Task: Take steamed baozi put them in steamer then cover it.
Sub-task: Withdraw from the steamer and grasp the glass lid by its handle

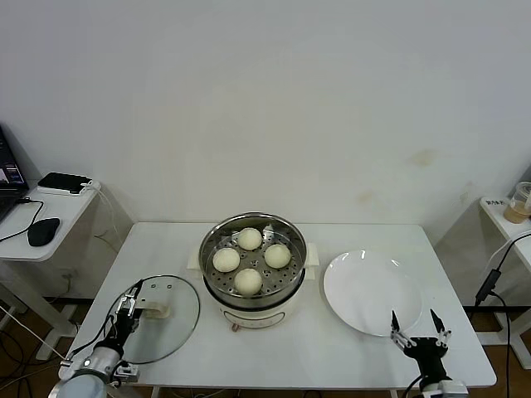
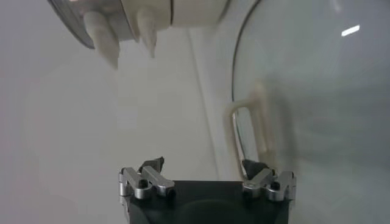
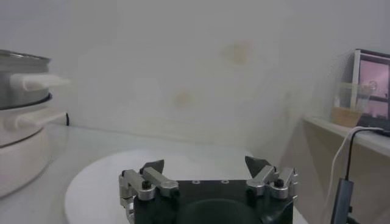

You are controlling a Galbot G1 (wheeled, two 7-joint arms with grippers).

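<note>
Four baozi (image 1: 250,260) in steamer (image 1: 252,305), cover (image 1: 170,319) beside, uncovered

Showing a left gripper (image 1: 130,303) and right gripper (image 1: 413,322) of matching build: black blocky bodies, silver metal knuckle brackets fastened with dark round screws, short dark pointed fingers (image 3: 153,165). Carrying a pale grey rounded wrist housing behind the left one, with thin dark cables running beside it.

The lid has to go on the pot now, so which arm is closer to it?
The left. Its gripper hangs open right over the lid; the right gripper is by the plate.
</note>
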